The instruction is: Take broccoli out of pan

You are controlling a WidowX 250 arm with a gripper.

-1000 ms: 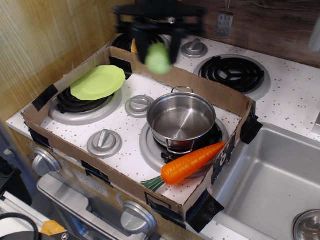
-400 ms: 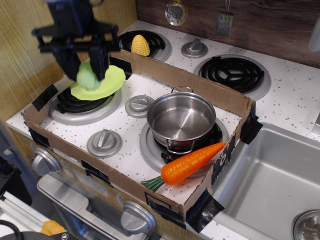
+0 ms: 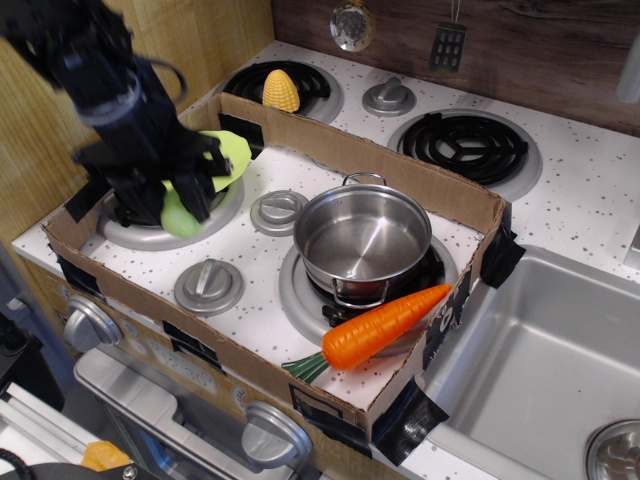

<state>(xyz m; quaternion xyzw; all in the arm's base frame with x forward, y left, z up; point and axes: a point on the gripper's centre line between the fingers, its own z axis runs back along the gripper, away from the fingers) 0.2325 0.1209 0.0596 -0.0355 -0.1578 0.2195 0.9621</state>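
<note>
Hovering left of the empty pan [image 3: 363, 240], the pincer [image 3: 180, 205] pinches the broccoli [image 3: 179, 212] above the burner beside the green plate [image 3: 228, 153]; lowering fully before letting go should keep it from rolling.

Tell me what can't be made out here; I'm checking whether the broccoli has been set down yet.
- Gripper: motion-blurred; jaws around the broccoli unclear, so grip or release can't be confirmed.
- Broccoli's underside: arm hides it; contact with the left burner unknown.
- Lime-green plate: mostly covered by the arm.
- Pan: interior visibly empty.
</note>
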